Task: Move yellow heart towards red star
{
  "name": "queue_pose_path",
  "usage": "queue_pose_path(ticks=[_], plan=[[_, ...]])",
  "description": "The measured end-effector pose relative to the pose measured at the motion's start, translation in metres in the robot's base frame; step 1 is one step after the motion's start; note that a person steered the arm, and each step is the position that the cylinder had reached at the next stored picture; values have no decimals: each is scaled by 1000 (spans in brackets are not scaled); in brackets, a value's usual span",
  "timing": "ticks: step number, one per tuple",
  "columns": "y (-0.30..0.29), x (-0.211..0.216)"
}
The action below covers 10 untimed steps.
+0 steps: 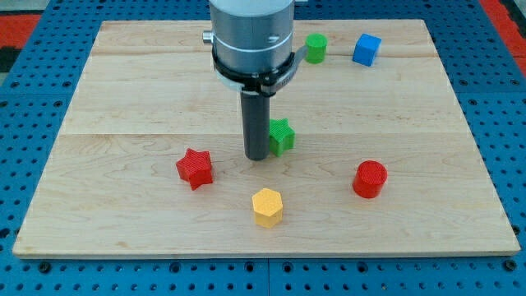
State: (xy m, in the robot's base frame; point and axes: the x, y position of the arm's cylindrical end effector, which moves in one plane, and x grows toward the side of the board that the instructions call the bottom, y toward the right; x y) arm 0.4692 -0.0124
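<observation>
Six blocks are seen on the wooden counter. A green cylinder and a blue cube are placed near the view's top, right of centre and close to each other but apart. A green star is found near the middle of the counter. A red star is set to the view's lower left of centre, and a red cylinder to the lower right, well apart from the rest. A yellow block, six-sided in outline rather than clearly heart-shaped, is placed near the view's bottom, between the two red blocks and below the green star; it is near the red star, to that star's lower right, with bare wood shown between them.

No hand is carried by the arm, so nothing is pinched or held. A dark rod is lowered from a grey housing, and my tip is set on the counter just left of the green star; whether the two are touching cannot be told. The tip is placed above the yellow block and to the right of the red star, apart from both.
</observation>
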Motion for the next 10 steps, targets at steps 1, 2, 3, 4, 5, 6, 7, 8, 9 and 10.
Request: queue_pose_path(ticks=[1, 2, 3, 4, 5, 6, 7, 8, 9, 10], plan=[[-8, -19], [-22, -26], [5, -63], [52, -117], [56, -143], [64, -181], [60, -209], [17, -207], [-6, -197], [-27, -192]])
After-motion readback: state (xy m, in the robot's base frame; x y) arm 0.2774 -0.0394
